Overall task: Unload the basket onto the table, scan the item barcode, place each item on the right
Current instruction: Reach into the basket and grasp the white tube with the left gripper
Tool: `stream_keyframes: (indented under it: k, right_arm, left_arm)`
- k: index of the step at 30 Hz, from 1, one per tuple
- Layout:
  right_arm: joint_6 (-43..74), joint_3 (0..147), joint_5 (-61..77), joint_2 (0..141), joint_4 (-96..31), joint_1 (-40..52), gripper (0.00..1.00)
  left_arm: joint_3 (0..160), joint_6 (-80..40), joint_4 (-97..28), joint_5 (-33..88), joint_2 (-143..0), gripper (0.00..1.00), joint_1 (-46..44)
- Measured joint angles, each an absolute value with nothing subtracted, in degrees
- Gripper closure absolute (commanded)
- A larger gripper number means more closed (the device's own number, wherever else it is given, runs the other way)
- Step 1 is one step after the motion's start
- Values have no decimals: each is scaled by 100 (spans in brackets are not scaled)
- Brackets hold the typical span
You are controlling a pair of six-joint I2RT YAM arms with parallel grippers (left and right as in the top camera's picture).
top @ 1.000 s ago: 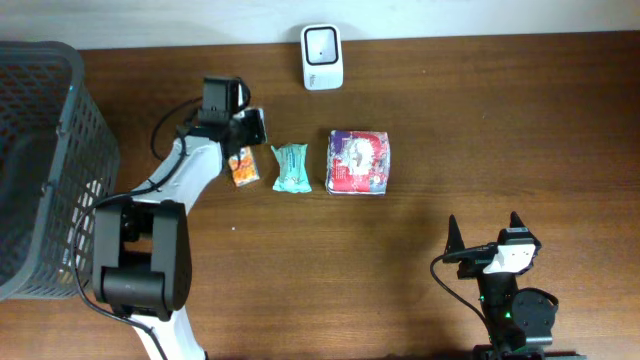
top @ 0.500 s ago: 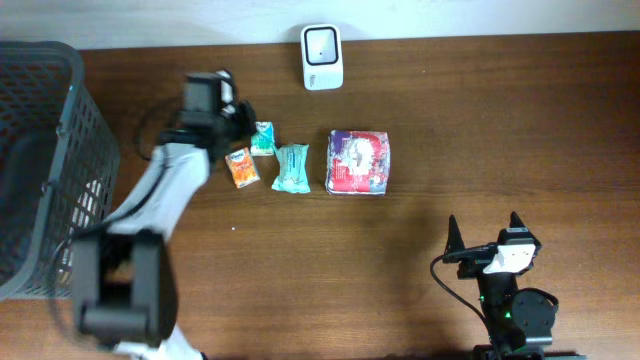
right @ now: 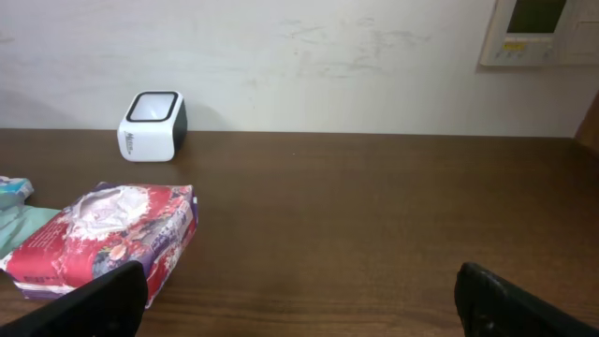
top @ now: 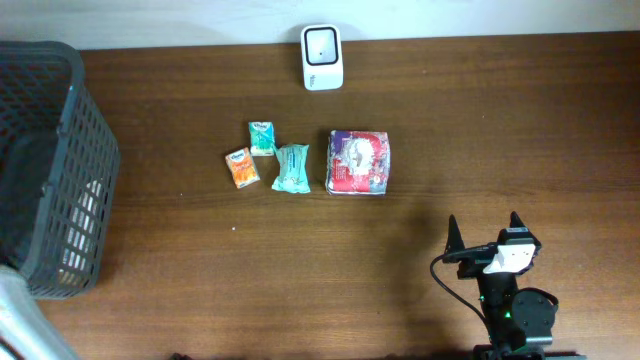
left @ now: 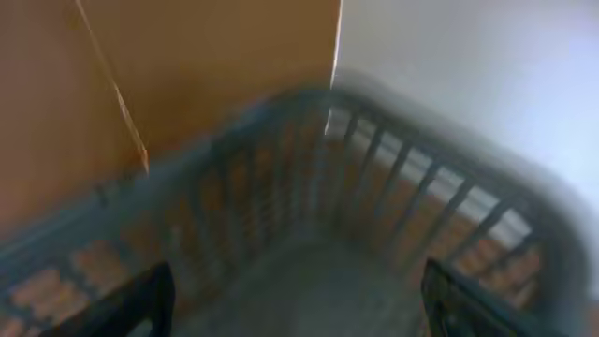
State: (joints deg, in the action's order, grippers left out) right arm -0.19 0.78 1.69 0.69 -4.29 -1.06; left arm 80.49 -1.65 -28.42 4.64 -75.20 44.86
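Brown tabletop (top: 450, 120) bears the low right arm (top: 505, 270), jaws spread; left jaws (blurred) gape toward the basket (left: 393, 178).

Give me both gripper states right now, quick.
Left gripper: open, holding nothing.
Right gripper: open, holding nothing.

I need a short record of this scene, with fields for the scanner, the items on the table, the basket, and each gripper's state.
scanner: small white box-shaped barcode scanner, at the far table edge, apart from the items
items: small green packet, orange packet, mint-green pouch, red and purple soft pack, all lying on the brown wooden table
basket: dark grey plastic mesh basket, at the table's left side
left gripper: open, empty, facing the basket
right gripper: open, empty
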Motion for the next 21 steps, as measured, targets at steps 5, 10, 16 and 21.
stream_keyframes:
  k: [5, 10, 16, 21]
  right_arm:
    - [-25, 78, 172, 69, -429, -106, 1]
    - [-23, 78, 172, 69, -429, -106, 1]
    - [-19, 78, 169, 69, -429, -106, 1]
    - [-19, 78, 172, 69, -429, -106, 1]
  left_arm:
    - [8082, 615, -3728, 635, -8873, 13, 4733]
    - [8103, 1197, -4410, 1122, -9323, 18, 5166]
    - [8123, 1691, -5046, 1367, -10022, 1, 5317]
    - [8138, 1903, -5435, 1439, -10208, 1, 5284]
